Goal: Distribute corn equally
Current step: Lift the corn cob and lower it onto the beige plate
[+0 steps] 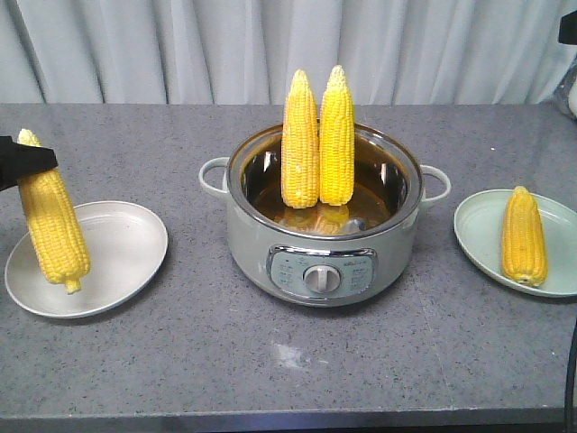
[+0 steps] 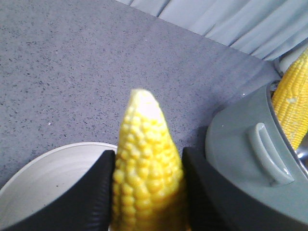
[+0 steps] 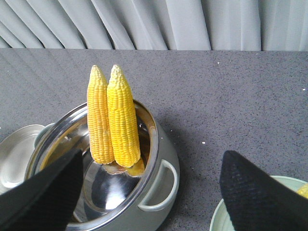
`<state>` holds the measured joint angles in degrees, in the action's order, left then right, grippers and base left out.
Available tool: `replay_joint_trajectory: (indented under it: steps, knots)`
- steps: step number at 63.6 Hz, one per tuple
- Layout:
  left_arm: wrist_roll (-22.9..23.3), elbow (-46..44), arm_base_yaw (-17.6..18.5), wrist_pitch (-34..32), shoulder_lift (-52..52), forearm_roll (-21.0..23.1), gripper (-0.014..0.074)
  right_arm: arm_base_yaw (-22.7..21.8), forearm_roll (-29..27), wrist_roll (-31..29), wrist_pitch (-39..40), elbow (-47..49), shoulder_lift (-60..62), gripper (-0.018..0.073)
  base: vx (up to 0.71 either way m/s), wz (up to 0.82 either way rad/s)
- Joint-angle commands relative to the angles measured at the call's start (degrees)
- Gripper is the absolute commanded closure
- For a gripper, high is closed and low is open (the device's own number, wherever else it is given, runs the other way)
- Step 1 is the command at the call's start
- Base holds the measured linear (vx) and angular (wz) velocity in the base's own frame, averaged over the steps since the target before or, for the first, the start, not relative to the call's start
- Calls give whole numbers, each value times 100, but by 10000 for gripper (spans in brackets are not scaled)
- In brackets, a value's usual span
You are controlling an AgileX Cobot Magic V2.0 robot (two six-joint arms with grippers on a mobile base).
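Note:
My left gripper (image 1: 32, 162) (image 2: 148, 168) is shut on one corn cob (image 1: 52, 221) (image 2: 144, 139) near its pale tip. The cob hangs tilted, its lower end just over the white plate (image 1: 122, 257) at the left. Two more corn cobs (image 1: 317, 140) (image 3: 114, 118) stand upright side by side, leaning on the far wall of the pot (image 1: 325, 244). Another cob (image 1: 524, 236) lies on the pale green plate (image 1: 478, 234) at the right. My right gripper (image 3: 149, 192) hangs open off to the right of the pot, holding nothing.
The pot is a grey electric cooker with a front control dial (image 1: 322, 279) and two side handles, standing mid-table. A grey curtain (image 1: 270, 45) closes off the back. The white plate's rim (image 2: 57, 154) shows under my left fingers.

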<state>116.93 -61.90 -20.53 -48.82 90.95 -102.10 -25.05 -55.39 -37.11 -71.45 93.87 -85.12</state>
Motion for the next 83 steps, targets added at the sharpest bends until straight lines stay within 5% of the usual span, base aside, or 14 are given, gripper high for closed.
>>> replay_joint_trajectory:
  steps: [1, 26, 56, 83]
  knots:
    - [-6, -131, 6, 21, -176, -110, 605, -15, -327, -22, 39, 158, 197, -12, 0, 0]
    - [-6, -131, 18, -80, 101, -110, 561, -15, -327, -22, 39, 158, 197, -12, 0, 0]
    - [0, -136, 23, -94, 234, -110, 200, -15, -334, -22, 94, 158, 197, -12, 0, 0]
    - [35, -140, 17, -198, 223, -103, 136, -15, -333, -27, 94, 158, 197, -12, 0, 0]
